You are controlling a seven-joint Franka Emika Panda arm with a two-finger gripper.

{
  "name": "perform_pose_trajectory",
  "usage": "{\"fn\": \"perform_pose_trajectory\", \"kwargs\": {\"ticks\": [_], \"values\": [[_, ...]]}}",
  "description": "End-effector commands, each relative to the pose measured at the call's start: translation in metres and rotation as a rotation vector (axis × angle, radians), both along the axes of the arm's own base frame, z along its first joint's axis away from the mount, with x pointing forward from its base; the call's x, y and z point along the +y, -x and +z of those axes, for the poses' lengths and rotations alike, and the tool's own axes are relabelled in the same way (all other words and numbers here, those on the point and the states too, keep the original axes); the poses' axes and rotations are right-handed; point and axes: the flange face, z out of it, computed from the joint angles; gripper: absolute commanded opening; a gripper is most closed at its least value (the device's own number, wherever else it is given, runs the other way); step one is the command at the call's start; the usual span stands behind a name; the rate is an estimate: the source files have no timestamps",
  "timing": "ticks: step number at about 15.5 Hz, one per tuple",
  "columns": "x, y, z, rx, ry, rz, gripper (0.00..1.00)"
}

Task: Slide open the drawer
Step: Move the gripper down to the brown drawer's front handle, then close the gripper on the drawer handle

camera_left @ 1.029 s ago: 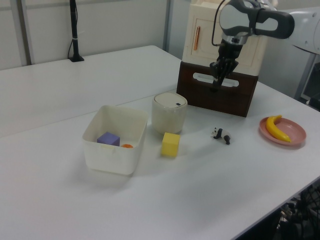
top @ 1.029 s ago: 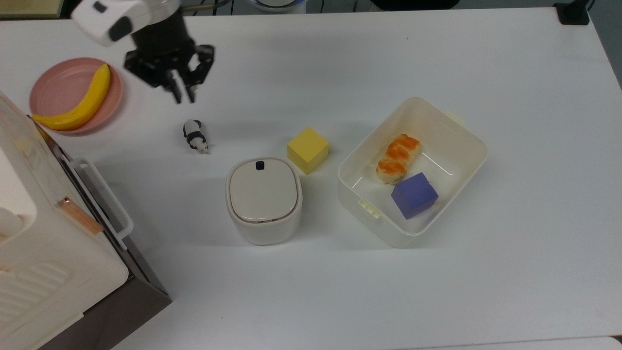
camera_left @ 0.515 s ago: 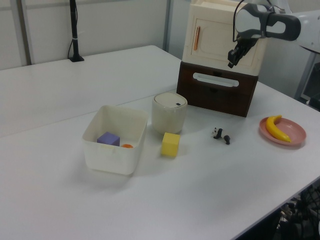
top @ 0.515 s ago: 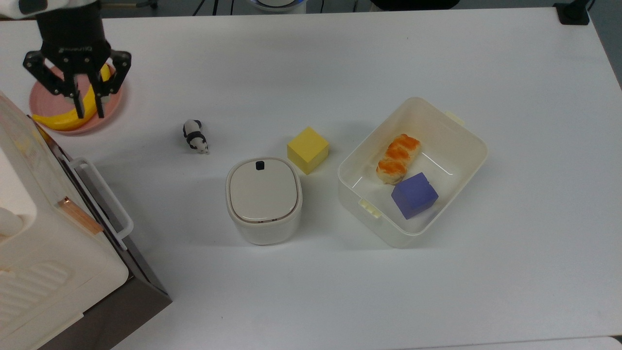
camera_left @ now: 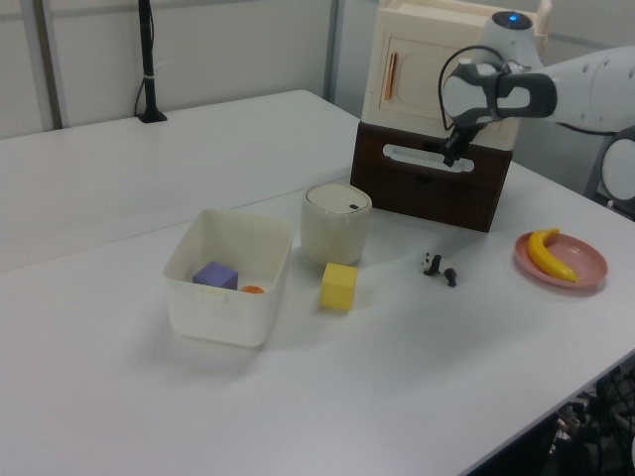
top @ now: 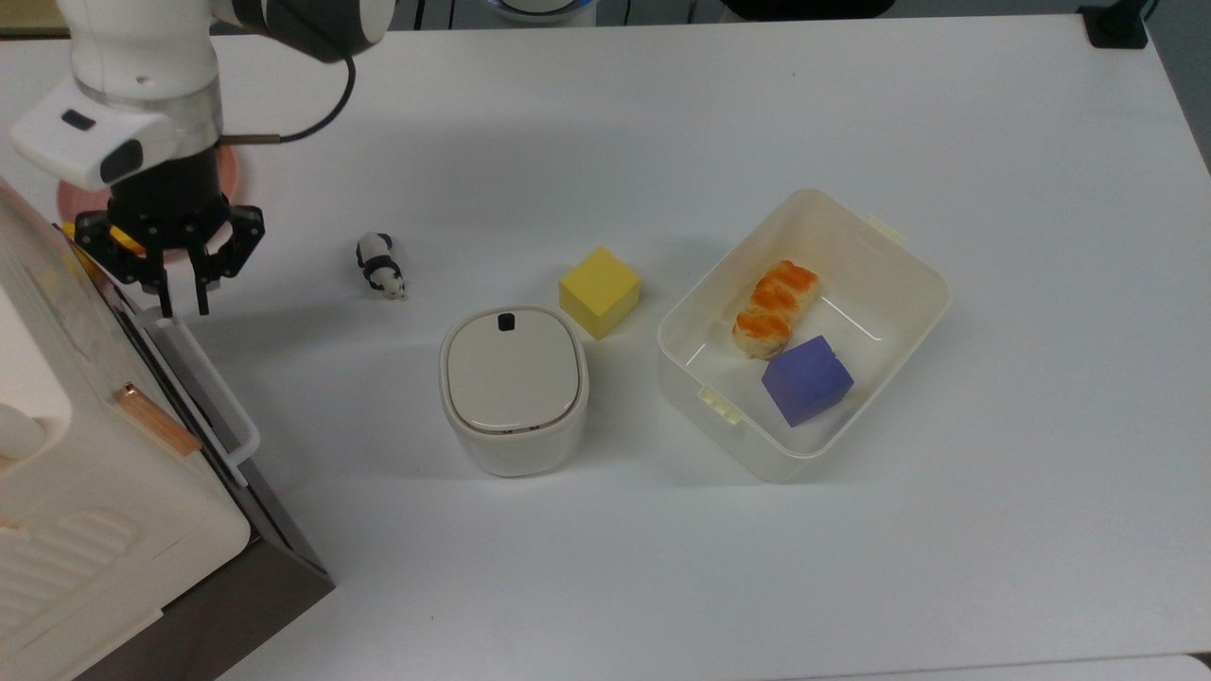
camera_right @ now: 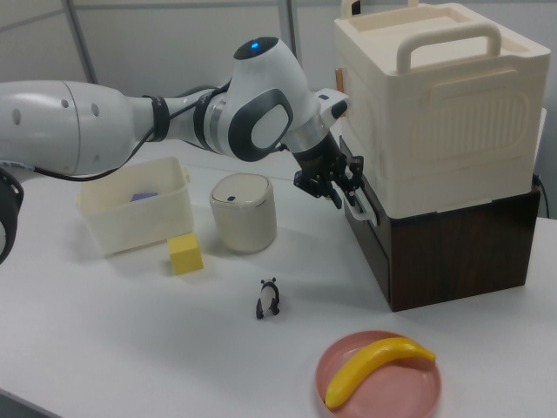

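One end effector (top: 185,301) hangs with its fingers nearly closed, gripping nothing, at the end of the closed drawer's (camera_left: 429,188) white handle (top: 210,390), apparently to hook it.

Arm links (camera_right: 78,117): white rounded shells, glossy; dark grey/black joint covers.
Joint light (camera_right: 254,45): blue LED seen atop a joint.
Wrist (top: 142,104): white cyl. w/ flat white block, small black marks.
Cable (top: 317,118): thin black, looped from wrist.
Tool (top: 183,301): black body, linkage-type; two slim black fingers (top: 201,295).
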Motion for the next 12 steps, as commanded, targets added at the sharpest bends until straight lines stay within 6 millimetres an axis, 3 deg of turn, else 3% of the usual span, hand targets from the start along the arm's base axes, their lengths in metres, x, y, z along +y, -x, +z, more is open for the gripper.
{"fn": "perform_pose_trajectory", "kwargs": {"ticks": [1, 3, 7, 12], "values": [[0.004, -0.006, 0.006, -0.026, 0.036, 0.028, 0.27], [0.004, -0.007, 0.005, -0.032, 0.038, 0.029, 0.27], [0.001, -0.013, -0.019, -0.02, 0.045, 0.033, 0.27], [-0.002, -0.017, -0.033, -0.024, 0.051, 0.034, 0.27]]}}
